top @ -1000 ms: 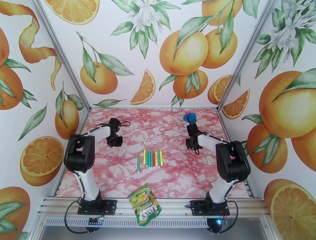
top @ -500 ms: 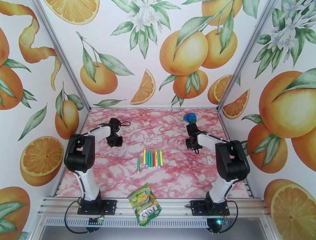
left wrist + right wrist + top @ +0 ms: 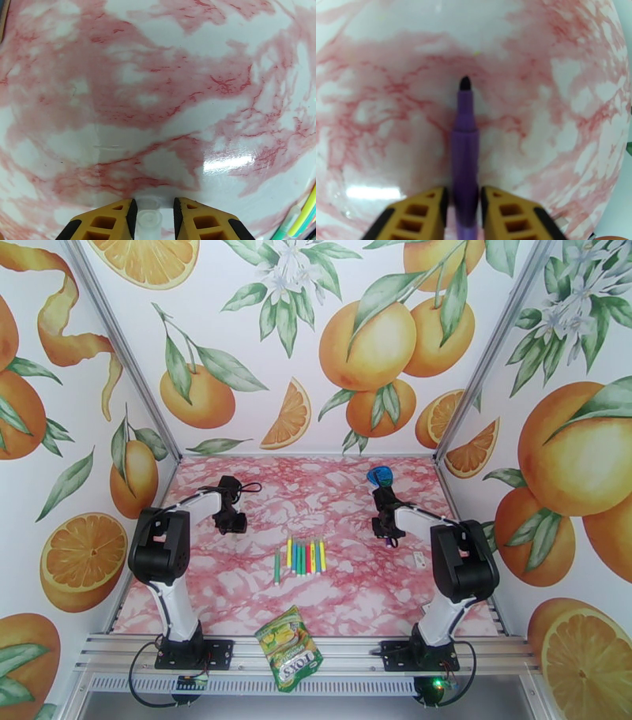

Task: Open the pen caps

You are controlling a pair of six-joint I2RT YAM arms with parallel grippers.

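Risk first on the left: my left claw [image 3: 154, 203] stands slightly spread around a clear cap [image 3: 149, 219], so it could roll off over the worktop [image 3: 158, 79]. Other markers [image 3: 304, 556] lie mid-worktop. My right claw [image 3: 464, 193] flanks the uncapped purple marker [image 3: 465, 150]; whether it grips, I cannot tell. Dropped, the tip would smear.

What looks like a small clear cap [image 3: 149, 219] sits between the yellow fingers of the left gripper [image 3: 154, 203], a gap on its right side. Pink-marbled table [image 3: 158, 98] lies beyond, with pens [image 3: 305, 215] at the lower right edge.
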